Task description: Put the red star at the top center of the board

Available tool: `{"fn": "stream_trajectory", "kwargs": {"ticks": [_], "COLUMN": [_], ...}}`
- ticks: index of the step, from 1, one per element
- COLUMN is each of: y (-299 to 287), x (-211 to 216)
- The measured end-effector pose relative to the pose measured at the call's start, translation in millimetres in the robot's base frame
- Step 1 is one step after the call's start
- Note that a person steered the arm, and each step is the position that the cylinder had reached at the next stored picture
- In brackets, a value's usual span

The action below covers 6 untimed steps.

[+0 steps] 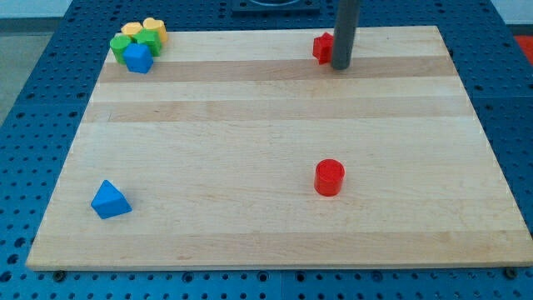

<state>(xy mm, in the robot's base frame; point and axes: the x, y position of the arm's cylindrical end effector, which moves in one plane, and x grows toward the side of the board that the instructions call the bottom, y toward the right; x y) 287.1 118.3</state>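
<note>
Sitting near the board's [266, 158] top edge, a little right of centre, the red star [321, 47] is half hidden behind the rod. My tip [340, 66] touches its right side; a bare rod, it grasps nothing. Lower down stands a red cylinder [329, 177]. A blue triangle [110, 200] lies bottom left. Yellow [155, 28], green [150, 40] and blue [137, 58] blocks cluster top left.

Well below my tip [340, 67], a red cylinder [329, 177] stands on the board [250, 125]. Far below-left of the tip lies a blue triangle [110, 200]. Far to the tip's left, a blue block [137, 58], green blocks [124, 44] and yellow blocks [155, 27] cluster, touching.
</note>
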Motion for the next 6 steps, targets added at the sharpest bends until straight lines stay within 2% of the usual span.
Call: {"fn": "stream_trajectory", "kwargs": {"ticks": [1, 3, 6], "y": [11.2, -37.5, -63.8], "x": [-12.9, -22.0, -39.8]}}
